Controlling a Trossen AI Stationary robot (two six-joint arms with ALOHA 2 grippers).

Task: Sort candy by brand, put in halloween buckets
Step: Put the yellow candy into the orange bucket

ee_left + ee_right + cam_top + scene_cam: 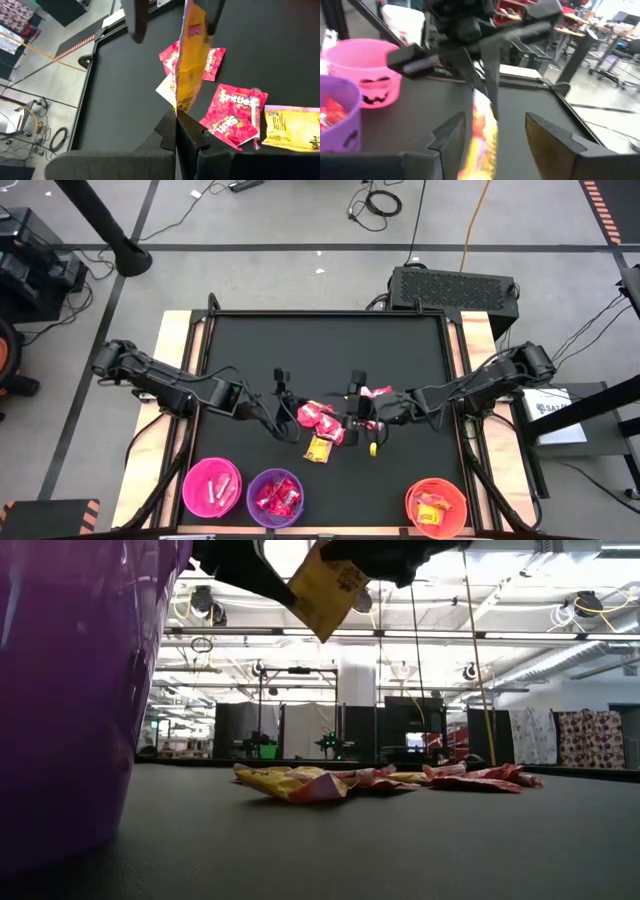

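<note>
A yellow candy packet (190, 60) is up in the air over the near middle of the table (318, 448), between both grippers. My left gripper (176, 116) is shut on it. My right gripper (492, 137) is open, one finger on each side of the packet's (481, 135) free end without touching it. Red and yellow candy packets (322, 418) lie flat in a pile on the mat beneath. The pink bucket (211, 486), purple bucket (275, 496) and orange bucket (437, 507) stand along the near edge, each with candy inside. My left gripper pinches the yellow packet by one short end (177, 102) between its two fingers, reaching in from the table's left. The packet is lifted clear of the table and hangs tilted below the dark fingers in the low view (325, 590), stretching toward my right gripper.
The purple bucket's wall (70, 690) fills the left of the low view. The pile of packets (380, 780) spreads across the mat's middle. The far half of the black mat (330, 350) is bare. A grey box (452, 285) sits beyond the far edge.
</note>
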